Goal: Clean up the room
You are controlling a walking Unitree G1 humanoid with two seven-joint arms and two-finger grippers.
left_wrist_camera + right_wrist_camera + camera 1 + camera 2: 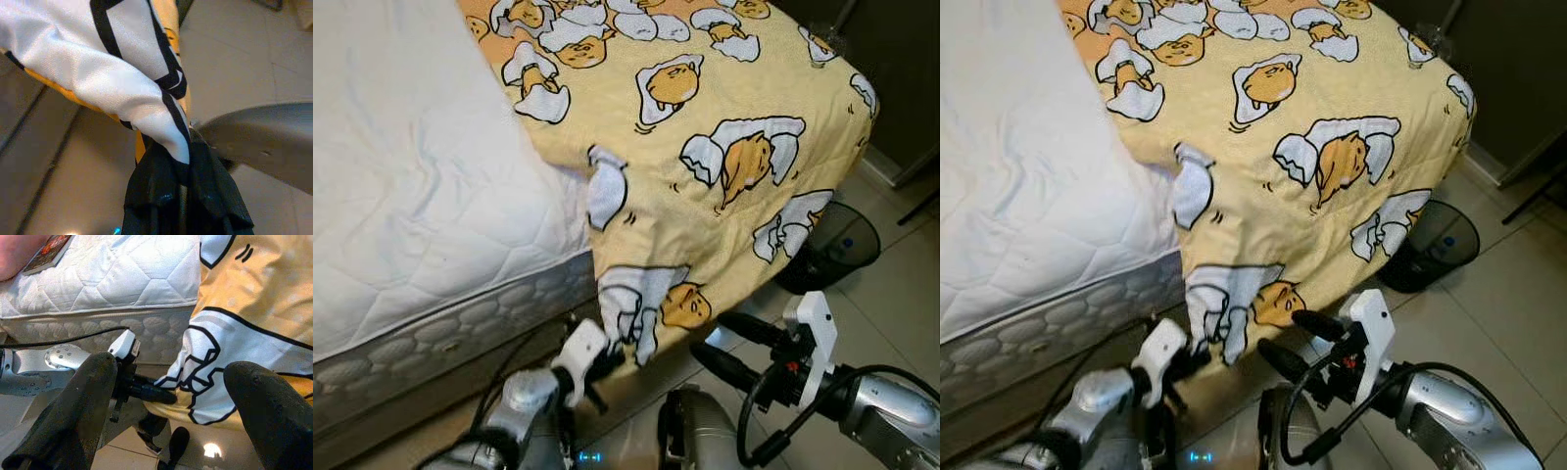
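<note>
A yellow blanket printed with white-and-orange egg figures covers the bed's right part and hangs over its corner toward the floor. My left gripper is shut on the blanket's lowest hanging corner, just above the tiles; the black fingers pinch the cloth in the left wrist view. My right gripper stands open a little to the right of that corner, both fingers pointing at the hanging blanket without touching it.
The bare white quilted mattress lies on the left, its side panel facing me. A dark round mesh waste bin sits on the tiled floor by the bed's corner. A book lies on the mattress.
</note>
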